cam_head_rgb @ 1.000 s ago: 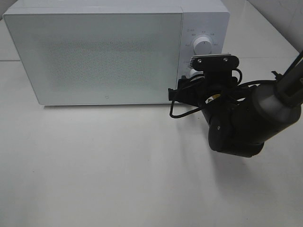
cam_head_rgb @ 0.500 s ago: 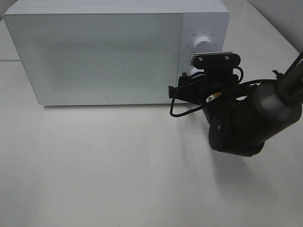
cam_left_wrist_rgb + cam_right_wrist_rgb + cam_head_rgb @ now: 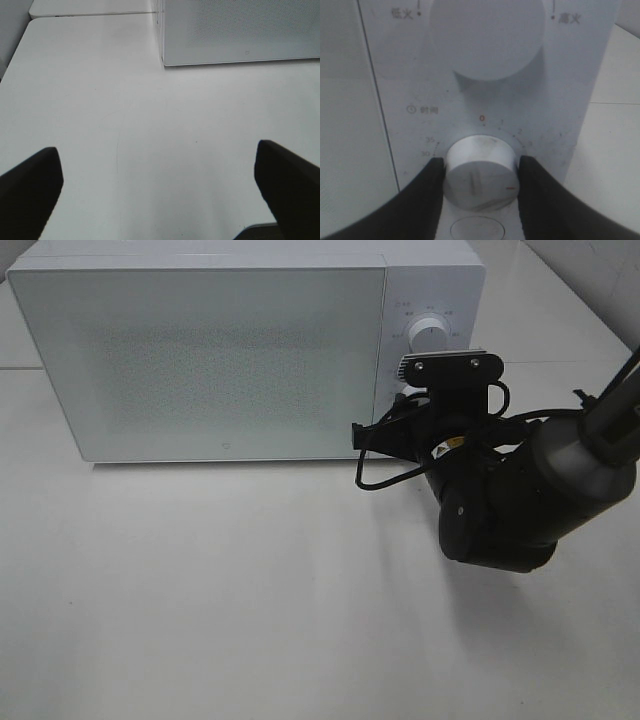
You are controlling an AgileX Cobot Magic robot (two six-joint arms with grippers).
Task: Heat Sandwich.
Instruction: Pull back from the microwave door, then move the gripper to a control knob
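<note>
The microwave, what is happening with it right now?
The right gripper is closed on the timer knob, the lower of the two knobs on the white microwave. The door is shut, and what is inside cannot be seen. The left gripper hangs open over the table, holding nothing.

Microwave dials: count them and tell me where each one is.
2. The upper dial sits high on the control panel; the lower dial sits directly below, pinched by the right gripper. None seem hidden.
</note>
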